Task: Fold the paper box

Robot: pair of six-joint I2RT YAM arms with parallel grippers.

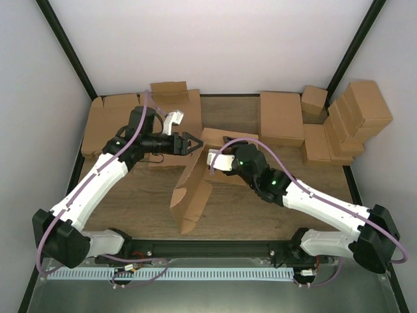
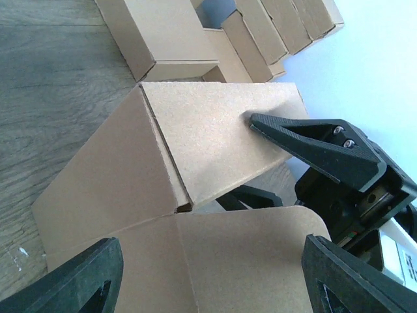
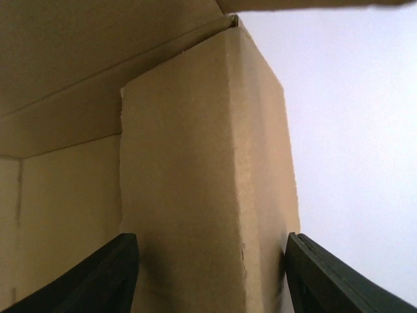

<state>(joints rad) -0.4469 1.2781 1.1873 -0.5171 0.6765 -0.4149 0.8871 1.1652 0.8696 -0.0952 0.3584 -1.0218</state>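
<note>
The paper box [image 1: 195, 189] is a brown cardboard sheet, partly folded, standing on its edge mid-table. One panel rises toward both grippers. My left gripper [image 1: 190, 143] is open at its upper left end. In the left wrist view a rounded flap [image 2: 260, 254] lies between the wide-apart fingers [image 2: 78, 280], unclamped. My right gripper [image 1: 220, 147] is open and straddles a folded panel [image 2: 215, 130], one finger [image 2: 306, 140] above it and one below. In the right wrist view that panel [image 3: 195, 195] fills the gap between the fingertips [image 3: 339, 280].
Flat cardboard blanks [image 1: 117, 120] lie at the back left. A closed flat box [image 1: 281, 117] and several stacked finished boxes [image 1: 352, 124] stand at the back right; they also show in the left wrist view [image 2: 260, 39]. The table [image 1: 143, 195] is dark wood.
</note>
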